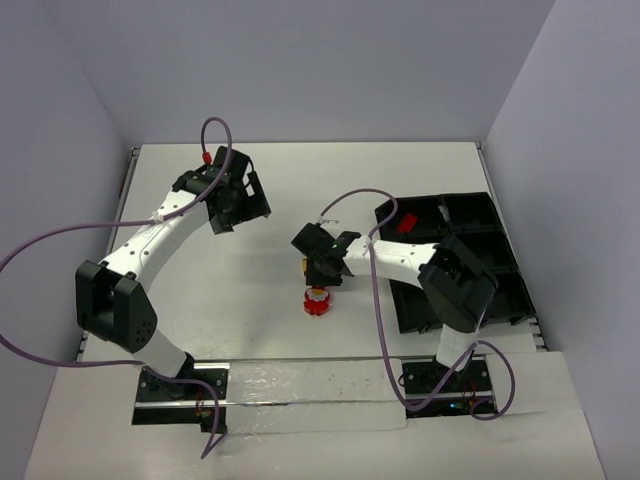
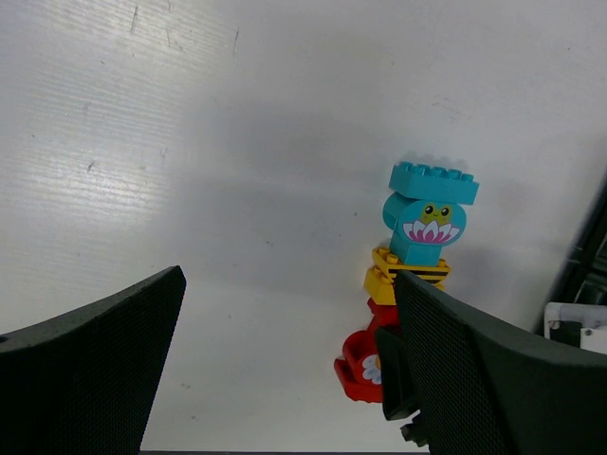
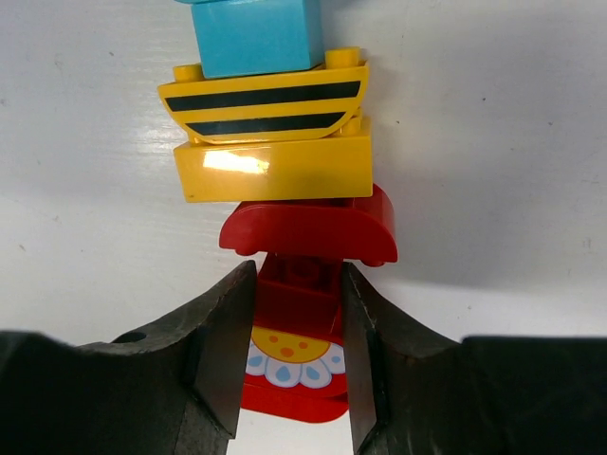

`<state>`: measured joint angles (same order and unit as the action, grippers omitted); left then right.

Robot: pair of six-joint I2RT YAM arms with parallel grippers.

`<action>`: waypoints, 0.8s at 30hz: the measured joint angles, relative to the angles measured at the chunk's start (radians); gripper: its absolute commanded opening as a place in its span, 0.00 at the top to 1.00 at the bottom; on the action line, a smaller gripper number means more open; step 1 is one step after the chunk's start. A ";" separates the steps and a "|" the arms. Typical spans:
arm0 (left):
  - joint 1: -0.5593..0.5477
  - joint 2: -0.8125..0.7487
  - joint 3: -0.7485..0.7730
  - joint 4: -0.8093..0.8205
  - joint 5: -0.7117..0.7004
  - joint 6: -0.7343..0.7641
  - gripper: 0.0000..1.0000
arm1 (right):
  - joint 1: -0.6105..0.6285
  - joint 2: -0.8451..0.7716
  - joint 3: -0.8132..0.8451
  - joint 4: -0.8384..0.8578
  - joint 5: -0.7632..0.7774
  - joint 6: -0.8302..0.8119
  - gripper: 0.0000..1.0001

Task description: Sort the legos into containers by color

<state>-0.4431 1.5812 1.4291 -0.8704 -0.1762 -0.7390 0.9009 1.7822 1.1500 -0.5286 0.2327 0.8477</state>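
Note:
The legos lie on the white table joined in one row: a cyan brick (image 3: 256,33), a striped yellow piece (image 3: 261,100), a yellow brick (image 3: 275,166), a red arch (image 3: 308,227) and a red brick with a white flower (image 3: 296,355). My right gripper (image 3: 297,322) is shut on the red flower brick, its fingers pressed against both sides. From above, the red end (image 1: 318,301) shows just below that gripper (image 1: 322,268). My left gripper (image 1: 240,205) hangs open at the back left, apart from the legos; its view shows the row (image 2: 427,218) beside its right finger (image 2: 474,370). The containers (image 1: 470,235) stand at the right.
One red brick (image 1: 407,222) lies in a far bin of the black tray. The tray's edge (image 2: 593,251) shows at the right of the left wrist view. Grey walls close the table at the back and both sides.

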 measured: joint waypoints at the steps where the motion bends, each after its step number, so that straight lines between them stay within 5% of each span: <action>1: 0.000 0.000 -0.008 0.001 0.002 0.001 0.01 | 0.000 -0.005 0.000 -0.002 0.000 0.000 0.57; 20: 0.000 -0.009 -0.094 0.063 0.109 0.038 0.01 | -0.040 -0.090 0.037 -0.016 -0.013 -0.018 0.54; 24: 0.001 -0.033 -0.160 0.141 0.245 0.064 0.01 | -0.086 -0.091 0.044 -0.015 -0.052 -0.015 0.55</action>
<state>-0.4418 1.5480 1.2696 -0.7296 0.0684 -0.6745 0.8150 1.6917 1.1940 -0.5433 0.1803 0.8323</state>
